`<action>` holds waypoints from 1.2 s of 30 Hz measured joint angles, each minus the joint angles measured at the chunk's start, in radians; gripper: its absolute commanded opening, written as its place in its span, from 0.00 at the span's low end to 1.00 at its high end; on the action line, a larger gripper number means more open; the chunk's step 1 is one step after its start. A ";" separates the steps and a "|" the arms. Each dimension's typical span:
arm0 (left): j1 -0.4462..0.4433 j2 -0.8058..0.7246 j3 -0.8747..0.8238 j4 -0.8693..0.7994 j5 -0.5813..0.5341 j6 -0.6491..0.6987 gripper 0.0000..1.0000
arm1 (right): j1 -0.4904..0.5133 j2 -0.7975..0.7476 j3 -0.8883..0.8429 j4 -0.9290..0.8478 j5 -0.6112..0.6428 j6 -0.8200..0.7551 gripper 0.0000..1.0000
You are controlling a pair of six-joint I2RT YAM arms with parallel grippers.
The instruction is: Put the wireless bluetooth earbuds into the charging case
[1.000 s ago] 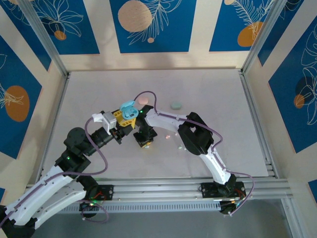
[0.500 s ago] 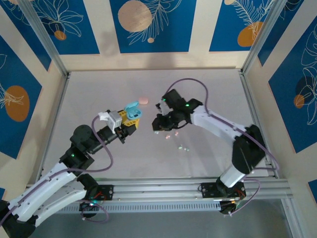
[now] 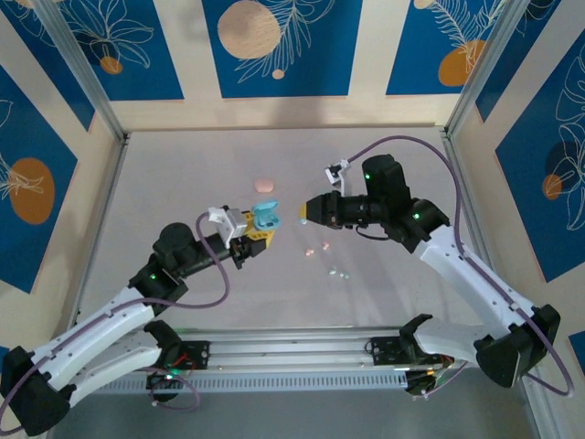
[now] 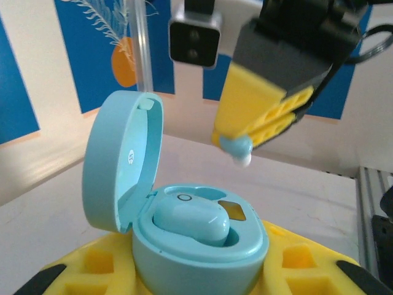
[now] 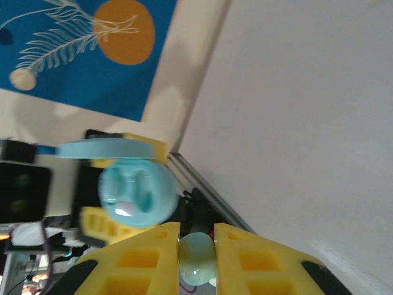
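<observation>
**Overhead view, both arms meeting at frame centre.** Above the table [image 3: 183,165], my left arm [image 3: 110,320] reaches from the lower left up toward centre, its forearm nearly level. My right arm [image 3: 475,274] climbs from the lower right, bends at the upper right and points leftward. The left gripper [image 3: 257,235] has its jaws clamped on the base of the light blue charging case [image 3: 266,216], which has its lid raised and one seated bud [image 4: 190,222] inside. The right gripper [image 3: 307,212] has its jaws pinched on a light blue earbud [image 5: 196,257], just right of the case and not touching it. Pink earbuds [image 3: 311,249] and mint earbuds [image 3: 335,272] lie loose just below centre.
</observation>
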 measured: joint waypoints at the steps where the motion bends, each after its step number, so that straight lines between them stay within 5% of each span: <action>1: 0.000 0.008 -0.001 0.006 0.021 0.002 0.26 | 0.005 -0.001 0.005 0.010 -0.007 0.005 0.21; 24: 0.000 0.037 -0.007 0.086 0.109 -0.011 0.26 | 0.101 0.078 0.059 0.080 -0.064 0.015 0.21; 36: 0.000 0.037 -0.022 0.145 0.111 -0.050 0.26 | 0.141 0.087 0.107 0.035 0.019 -0.020 0.25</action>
